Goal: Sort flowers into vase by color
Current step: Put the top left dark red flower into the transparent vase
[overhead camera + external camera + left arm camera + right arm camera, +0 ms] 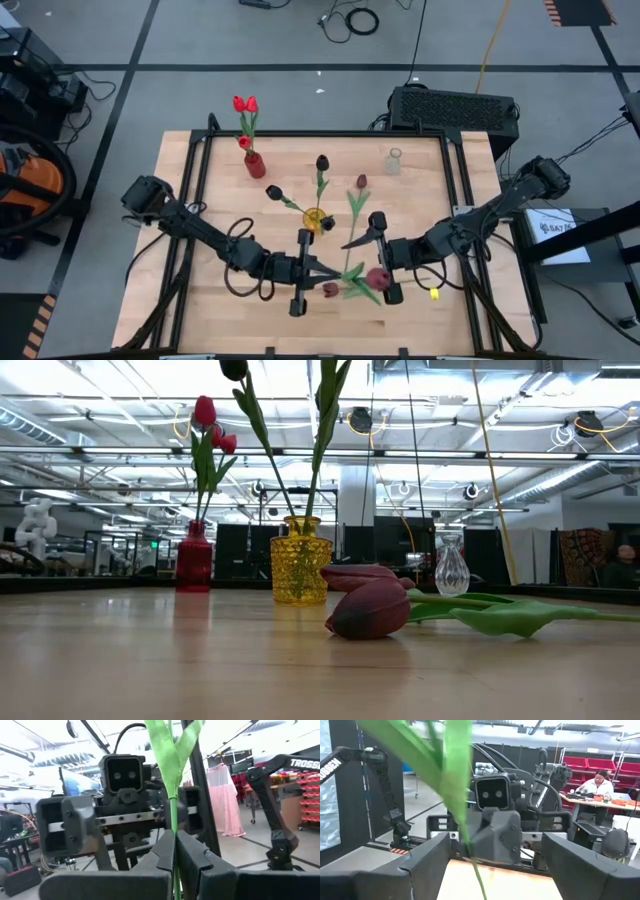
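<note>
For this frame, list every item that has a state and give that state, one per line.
Left gripper: jaws shut on a green tulip stem.
Right gripper: jaws open, facing the left gripper, stem between them.
Red vase: upright, holds red tulips.
Yellow vase: upright, holds two stems.
Clear vase: upright, empty.
Maroon tulips: lying on the table.

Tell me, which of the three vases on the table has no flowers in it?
The clear glass vase at the table's far right stands empty. The red vase holds red tulips, and the yellow vase in the middle holds dark-headed ones.
</note>
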You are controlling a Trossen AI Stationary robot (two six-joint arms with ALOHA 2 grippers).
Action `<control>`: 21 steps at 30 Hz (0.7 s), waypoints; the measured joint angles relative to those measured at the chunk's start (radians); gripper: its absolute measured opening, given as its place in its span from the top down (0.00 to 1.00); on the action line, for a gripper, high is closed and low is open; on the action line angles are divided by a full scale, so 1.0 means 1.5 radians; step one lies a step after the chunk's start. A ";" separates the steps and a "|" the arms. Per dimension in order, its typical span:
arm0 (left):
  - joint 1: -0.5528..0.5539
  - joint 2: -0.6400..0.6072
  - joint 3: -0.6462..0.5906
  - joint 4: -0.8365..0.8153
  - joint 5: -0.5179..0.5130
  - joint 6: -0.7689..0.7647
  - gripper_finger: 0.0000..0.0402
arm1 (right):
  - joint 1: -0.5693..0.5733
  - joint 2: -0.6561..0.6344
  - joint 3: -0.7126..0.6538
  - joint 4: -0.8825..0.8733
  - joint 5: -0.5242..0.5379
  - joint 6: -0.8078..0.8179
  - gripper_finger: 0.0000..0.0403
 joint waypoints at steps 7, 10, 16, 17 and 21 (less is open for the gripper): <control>0.016 0.015 0.000 0.002 0.000 0.000 0.97 | -0.001 0.000 0.000 0.011 0.000 0.000 0.26; 0.023 0.020 0.000 0.009 0.000 -0.001 0.97 | -0.001 0.000 0.000 0.011 0.000 0.000 0.30; 0.030 0.022 0.000 0.010 0.000 0.000 0.97 | -0.001 0.000 0.000 0.012 0.000 0.002 0.46; 0.030 0.022 0.000 0.014 0.000 0.000 0.97 | -0.001 0.000 0.000 0.012 0.000 0.002 0.49; 0.030 0.022 0.000 0.024 0.000 0.000 0.97 | -0.001 0.000 0.000 0.006 0.000 0.001 0.64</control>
